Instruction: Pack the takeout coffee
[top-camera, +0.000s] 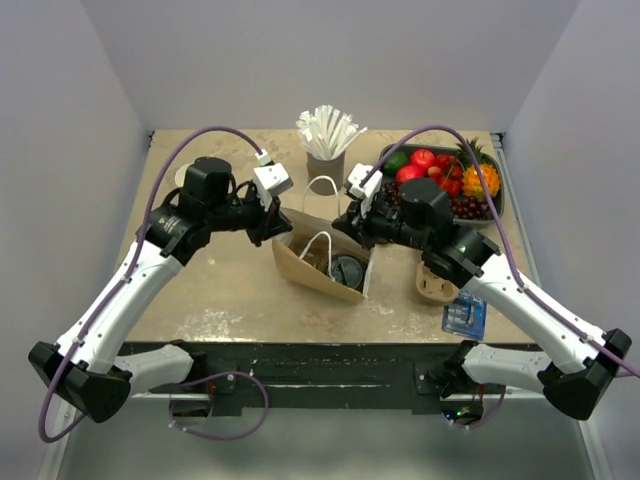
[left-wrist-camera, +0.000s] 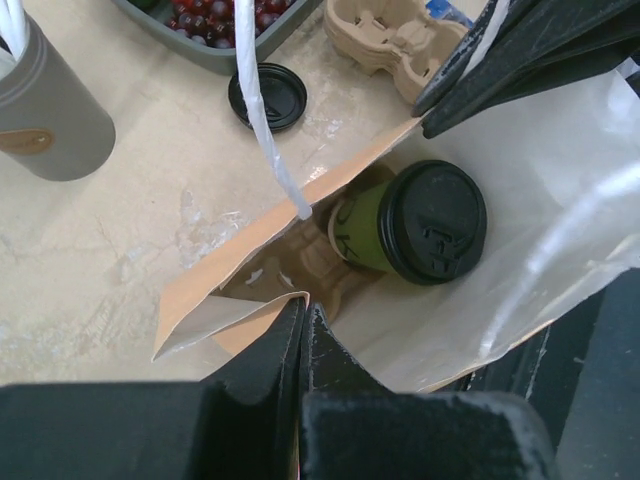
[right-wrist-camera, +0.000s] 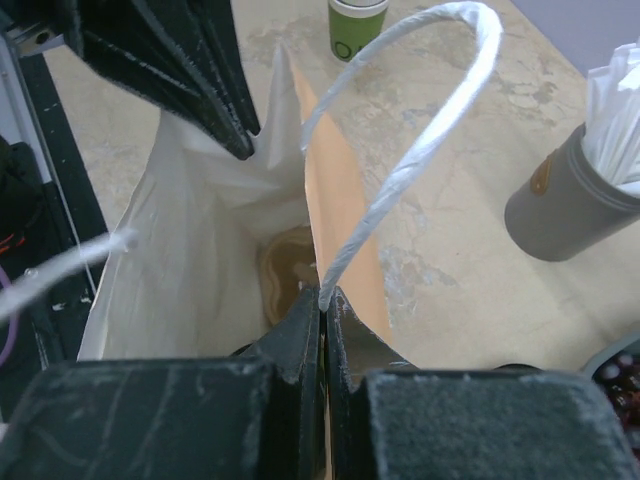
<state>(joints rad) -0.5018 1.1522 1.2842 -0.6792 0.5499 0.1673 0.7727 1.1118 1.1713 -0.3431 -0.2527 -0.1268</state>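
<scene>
Both pincers are clamped on the paper bag (top-camera: 300, 265) at table centre, the left gripper (left-wrist-camera: 305, 335) pinching its 10 o'clock rim and the right gripper (right-wrist-camera: 322, 312) its 1 o'clock rim. The takeout coffee (left-wrist-camera: 415, 222) lies tilted inside, with only the lid and part of its green side showing. A second green cup (right-wrist-camera: 357, 25) is cut off by the frame.

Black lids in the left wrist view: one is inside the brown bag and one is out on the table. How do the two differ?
The lid in the bag is fitted on a green cup; the loose lid has no cup under it. The lid in the bag sits down inside the brown bag; the loose lid lies in the open on the tabletop, near the fruit tray. Both are round and black.
</scene>
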